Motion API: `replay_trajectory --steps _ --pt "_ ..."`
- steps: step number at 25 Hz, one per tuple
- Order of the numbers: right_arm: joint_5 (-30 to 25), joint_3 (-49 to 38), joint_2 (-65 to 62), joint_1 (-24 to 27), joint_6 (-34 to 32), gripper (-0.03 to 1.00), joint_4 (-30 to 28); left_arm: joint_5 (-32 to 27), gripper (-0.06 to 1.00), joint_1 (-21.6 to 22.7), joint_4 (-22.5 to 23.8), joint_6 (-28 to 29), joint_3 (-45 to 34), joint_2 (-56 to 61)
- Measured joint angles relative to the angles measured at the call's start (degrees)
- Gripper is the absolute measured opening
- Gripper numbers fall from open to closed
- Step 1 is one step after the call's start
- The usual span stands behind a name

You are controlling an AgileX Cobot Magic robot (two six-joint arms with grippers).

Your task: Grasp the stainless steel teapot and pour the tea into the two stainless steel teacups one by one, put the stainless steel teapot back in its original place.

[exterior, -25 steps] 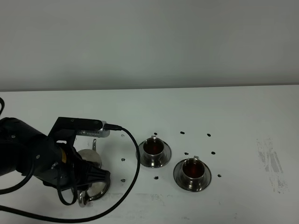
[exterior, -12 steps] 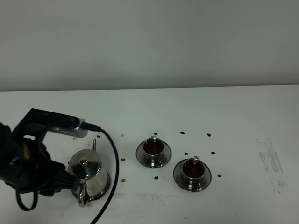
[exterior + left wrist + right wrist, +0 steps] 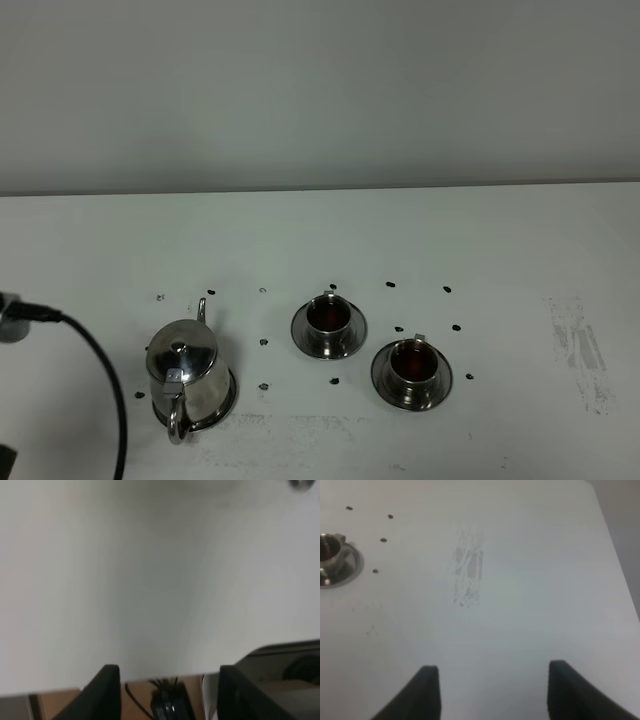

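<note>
The left end effector (image 3: 162, 680), jaws spread and empty, had withdrawn to the frame's left edge. The stainless steel teapot (image 3: 185, 370) stood released on the table (image 3: 226, 400) at lower left, both teacups (image 3: 329, 316) (image 3: 411, 363) filled at centre, so the task looked finished.

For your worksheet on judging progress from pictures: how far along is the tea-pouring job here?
Done: both cups hold dark tea, and the teapot stands upright on the table among the black dots. In hand: nothing; the left claw and right claw are open and empty. Left: apparently nothing.
</note>
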State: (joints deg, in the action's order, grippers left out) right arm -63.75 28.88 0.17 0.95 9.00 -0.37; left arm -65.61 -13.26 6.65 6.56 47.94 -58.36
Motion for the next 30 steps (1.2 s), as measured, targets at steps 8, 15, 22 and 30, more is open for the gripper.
replay_trajectory --steps 8,15,22,30 --pt "0.0 0.0 0.0 0.0 0.0 0.49 0.0 -1.9 0.50 9.0 -1.2 0.0 -9.4 17.3" --pt "0.0 0.0 0.0 0.0 0.0 0.49 0.0 -2.0 0.50 17.1 -1.9 -2.8 -13.5 30.2" --pt "0.0 0.0 0.0 0.0 0.0 0.49 0.0 -0.6 0.50 19.1 -5.8 -6.6 -16.5 38.6" --pt "0.0 0.0 0.0 0.0 0.0 0.49 0.0 3.3 0.50 19.1 -7.0 -6.9 -17.7 43.9"
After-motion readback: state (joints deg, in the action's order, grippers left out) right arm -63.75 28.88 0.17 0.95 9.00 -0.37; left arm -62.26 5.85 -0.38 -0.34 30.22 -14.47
